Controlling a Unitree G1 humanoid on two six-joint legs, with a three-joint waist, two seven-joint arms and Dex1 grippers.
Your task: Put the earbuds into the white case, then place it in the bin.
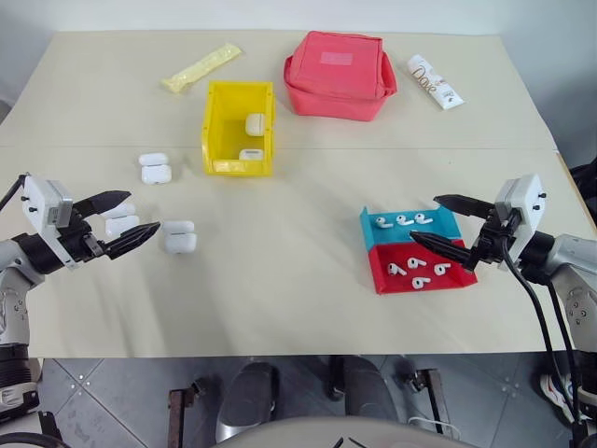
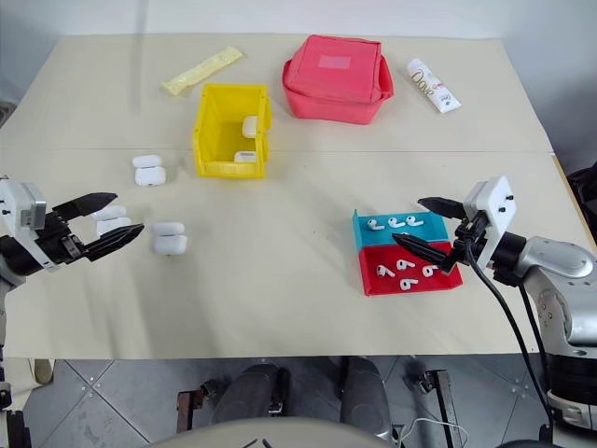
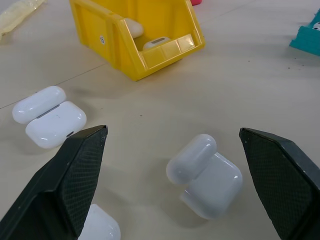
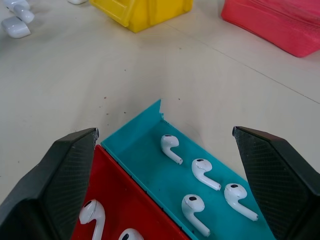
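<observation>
Pale surface (image 1: 280, 261) with many small things on top. Bright yellow bin (image 1: 239, 128) near the middle, toward the far side, with two white cases inside (image 1: 254, 123). Pink-red pouch (image 1: 339, 75) just beyond and to the right of the bin. Long yellow packet (image 1: 201, 67) at the far left, white tube (image 1: 434, 81) at the far right.

Left gripper (image 1: 119, 224) low over the left side, empty, black fingers (image 3: 75, 175) spread wide apart. Open white case (image 1: 179, 237) with lid flipped back, lying on the surface just past the fingertips. Another open case (image 1: 121, 219) right between those fingers, partly hidden. Third open case (image 1: 155, 167) farther off, beside the bin's left wall.

Right gripper (image 1: 446, 224) low over the right side, also empty, fingers (image 4: 65, 175) wide apart. Shallow tray right in front of the fingertips, one half blue (image 1: 409, 229), one half red (image 1: 418, 273). Tiny white earbuds (image 4: 170, 147) with short stems lying in the blue half, four in the right wrist view. More earbuds (image 1: 417, 264) in the red half, nearer to the robot. Lower fingertip reaching over the tray's right side. Cannot tell whether touching.

Earbuds all in the tray, well apart from the open cases on the left.
</observation>
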